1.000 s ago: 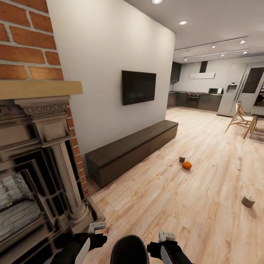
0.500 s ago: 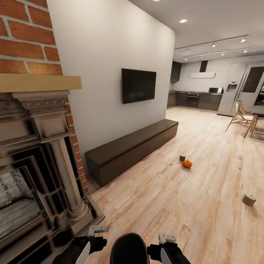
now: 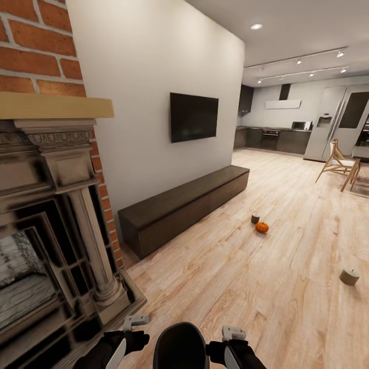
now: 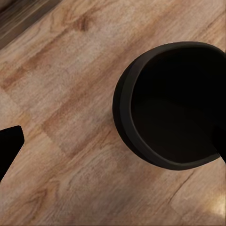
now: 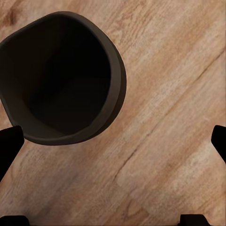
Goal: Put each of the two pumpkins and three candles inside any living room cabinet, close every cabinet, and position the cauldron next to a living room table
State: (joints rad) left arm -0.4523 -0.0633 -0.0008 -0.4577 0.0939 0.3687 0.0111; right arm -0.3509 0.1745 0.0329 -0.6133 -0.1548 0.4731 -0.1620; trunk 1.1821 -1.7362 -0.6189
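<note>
The black cauldron (image 3: 166,342) sits on the floor at my base, between my two arms, with its dark mouth showing in the left wrist view (image 4: 122,106) and the right wrist view (image 5: 118,80). My left gripper (image 3: 134,323) and right gripper (image 3: 233,332) hang open on either side of it, touching nothing. An orange pumpkin (image 3: 262,227) lies on the wooden floor ahead, with a beige candle (image 3: 254,219) just behind it. Another candle (image 3: 349,277) stands far right. The long dark cabinet (image 3: 184,210) runs along the wall under the TV, all fronts shut.
An ornate dark fireplace (image 3: 46,230) with a brick surround stands close on my left. A black TV (image 3: 193,117) hangs on the white wall. A wooden chair (image 3: 338,166) stands at the far right, with the kitchen behind it.
The whole picture has shifted slightly, so the camera has moved a little. The pumpkin, the candles and the cabinet have stayed in place, and both grippers stay open beside the cauldron.
</note>
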